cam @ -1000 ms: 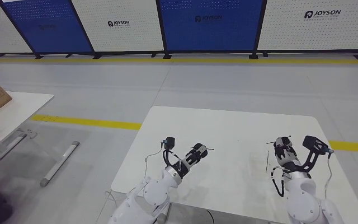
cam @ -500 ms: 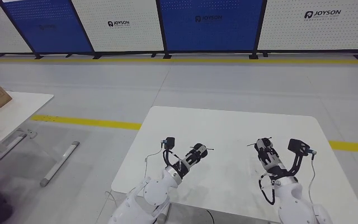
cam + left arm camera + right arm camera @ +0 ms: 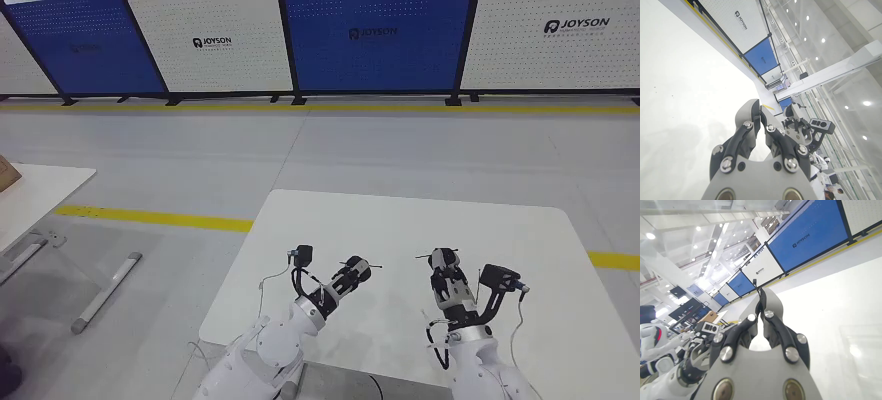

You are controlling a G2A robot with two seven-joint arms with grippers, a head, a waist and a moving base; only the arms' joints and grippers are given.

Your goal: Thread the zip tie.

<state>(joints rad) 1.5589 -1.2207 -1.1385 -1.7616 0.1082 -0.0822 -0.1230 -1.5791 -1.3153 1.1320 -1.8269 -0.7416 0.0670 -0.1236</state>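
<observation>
Glossy white bench on grey floor, with blue and white fence panels at twelve o'clock. The right end effector pinches a thin black zip tie near mid-bench, at three o'clock from the left end effector, whose fingers are pressed together.

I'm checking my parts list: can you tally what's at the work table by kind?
Grippers: 2 (left gripper, right gripper, both shut)
Zip ties: 1 (zip tie, pinched in the right gripper)
Thin dark strips, kind unclear: 1 (thin dark strip, in the left gripper)
Tables: 1 (white table)
Total: 5
</observation>
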